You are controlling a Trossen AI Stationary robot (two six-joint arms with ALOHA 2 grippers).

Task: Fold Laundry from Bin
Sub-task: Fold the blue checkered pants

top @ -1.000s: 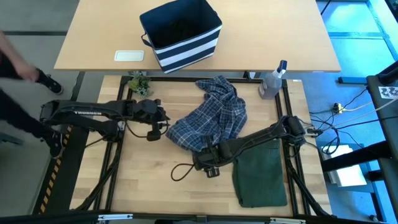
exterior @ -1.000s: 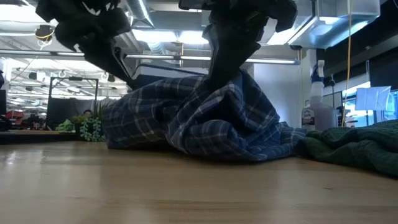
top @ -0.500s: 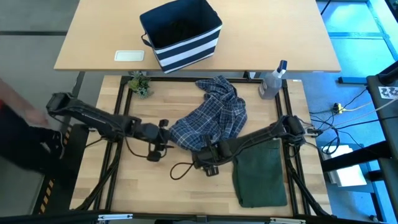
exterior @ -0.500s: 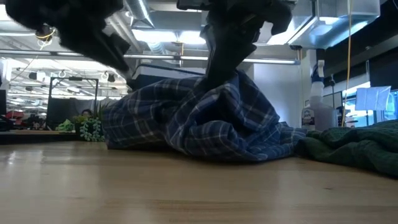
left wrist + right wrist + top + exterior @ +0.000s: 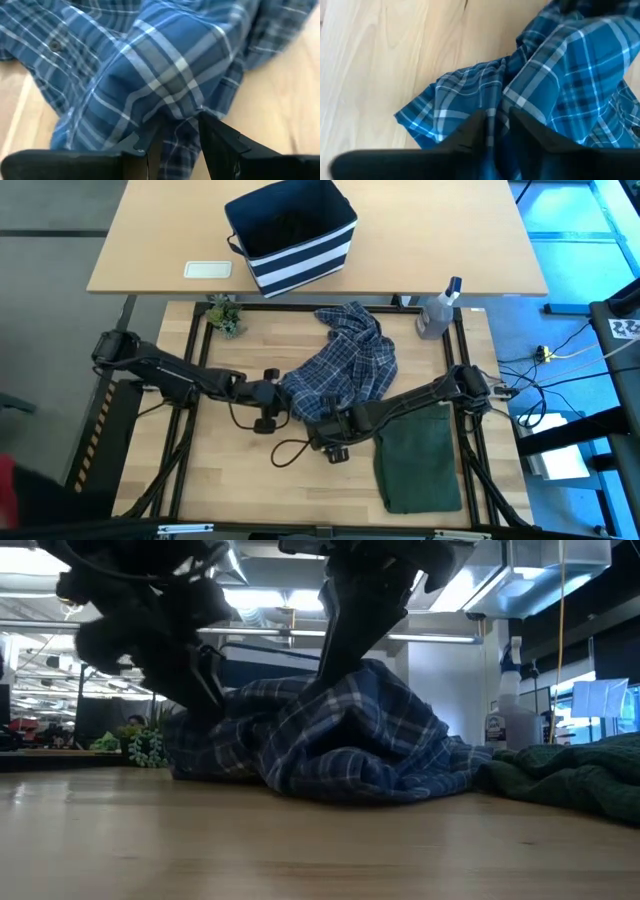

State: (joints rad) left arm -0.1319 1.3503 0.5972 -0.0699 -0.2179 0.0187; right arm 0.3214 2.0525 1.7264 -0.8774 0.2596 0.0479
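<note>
Item: crumpled blue-and-white plaid cotton shirt point(image 5: 345, 365), heaped mid-table on the light wooden table point(image 5: 230, 480), well short of the boxy navy-blue fabric bin with white stripes point(image 5: 292, 232) and just beside the flat dark olive-green garment point(image 5: 418, 458). The left gripper point(image 5: 172, 135) sits at the shirt's near-left edge with fingers a little apart and a plaid fold between them; the right gripper point(image 5: 495, 131) sits at the shirt's near edge, fingers narrowly parted over a fold, grip unconfirmed. Handling advice: each gripper should pinch one single hem layer before drawing the shirt flat, away from the olive garment. Not made out: collar, sleeves, the bin's contents, any black garment.
</note>
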